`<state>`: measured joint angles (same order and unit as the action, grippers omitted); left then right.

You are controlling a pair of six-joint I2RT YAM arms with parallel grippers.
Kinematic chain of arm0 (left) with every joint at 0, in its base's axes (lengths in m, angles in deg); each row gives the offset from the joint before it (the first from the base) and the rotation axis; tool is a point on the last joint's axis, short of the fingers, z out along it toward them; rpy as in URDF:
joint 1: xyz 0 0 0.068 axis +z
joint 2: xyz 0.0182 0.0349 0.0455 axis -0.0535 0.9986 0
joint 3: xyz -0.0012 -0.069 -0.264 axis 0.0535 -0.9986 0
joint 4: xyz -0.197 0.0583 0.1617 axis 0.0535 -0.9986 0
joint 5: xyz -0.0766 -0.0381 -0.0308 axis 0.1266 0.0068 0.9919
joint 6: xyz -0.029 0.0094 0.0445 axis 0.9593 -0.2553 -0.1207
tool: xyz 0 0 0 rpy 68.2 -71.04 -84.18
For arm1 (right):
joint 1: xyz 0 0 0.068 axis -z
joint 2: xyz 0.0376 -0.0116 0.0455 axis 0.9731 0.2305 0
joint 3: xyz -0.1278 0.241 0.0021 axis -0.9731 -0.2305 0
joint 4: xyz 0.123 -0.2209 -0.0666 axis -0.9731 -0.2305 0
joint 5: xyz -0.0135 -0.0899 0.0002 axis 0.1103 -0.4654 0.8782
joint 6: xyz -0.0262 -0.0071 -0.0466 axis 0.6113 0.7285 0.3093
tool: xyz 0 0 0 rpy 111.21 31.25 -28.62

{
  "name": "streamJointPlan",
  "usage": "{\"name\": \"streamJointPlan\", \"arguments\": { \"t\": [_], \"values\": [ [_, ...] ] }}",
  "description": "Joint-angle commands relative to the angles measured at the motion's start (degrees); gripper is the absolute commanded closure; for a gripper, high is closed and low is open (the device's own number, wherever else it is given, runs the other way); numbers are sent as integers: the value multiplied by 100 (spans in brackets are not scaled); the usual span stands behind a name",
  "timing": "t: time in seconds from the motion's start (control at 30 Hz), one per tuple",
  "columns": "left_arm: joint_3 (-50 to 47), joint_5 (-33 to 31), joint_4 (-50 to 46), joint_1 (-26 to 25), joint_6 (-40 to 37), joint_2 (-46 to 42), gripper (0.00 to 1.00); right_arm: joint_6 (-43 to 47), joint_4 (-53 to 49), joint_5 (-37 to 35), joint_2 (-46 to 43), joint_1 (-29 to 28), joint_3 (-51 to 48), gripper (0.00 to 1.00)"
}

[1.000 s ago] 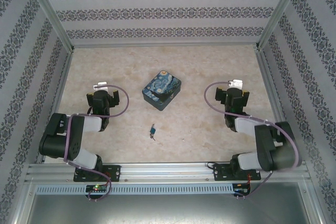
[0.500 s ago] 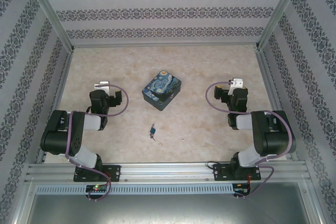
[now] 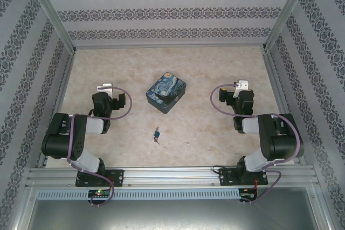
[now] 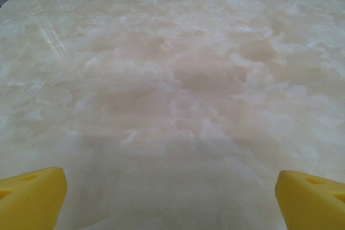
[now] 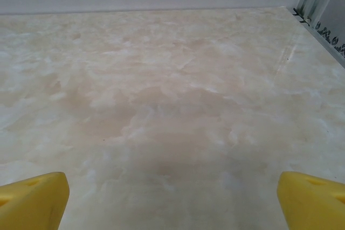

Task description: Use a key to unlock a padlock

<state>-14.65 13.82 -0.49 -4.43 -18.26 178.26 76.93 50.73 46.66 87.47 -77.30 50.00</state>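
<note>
**Beige marble table [image 3: 215, 68], 2 arms folded, both jaws wide**

Shows the starry-night box flat on the table just toward 12 o'clock of centre, turned diagonally. Puts the blue padlock near it at 6 o'clock, apart from it, key at its lower end.

Finds the left arm at 8 o'clock, elbow doubled back over its base, forearm aimed toward 12 o'clock. Ends in the left gripper [image 3: 104, 88], spread wide, holding nothing, well apart from the box at its 3 o'clock.

Mirrors that at 4 o'clock with the right arm: right gripper [image 3: 241, 85] equally wide and empty, yellow pads [image 5: 32, 197] far apart over bare table.
</note>
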Motion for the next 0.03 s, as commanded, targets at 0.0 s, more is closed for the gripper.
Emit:
{"name": "streamJointPlan", "arguments": {
  "t": [0.0],
  "values": [
    [88, 91, 212, 93, -53, 37, 1, 94, 89, 147, -108, -28, 54, 2]
  ]
}}
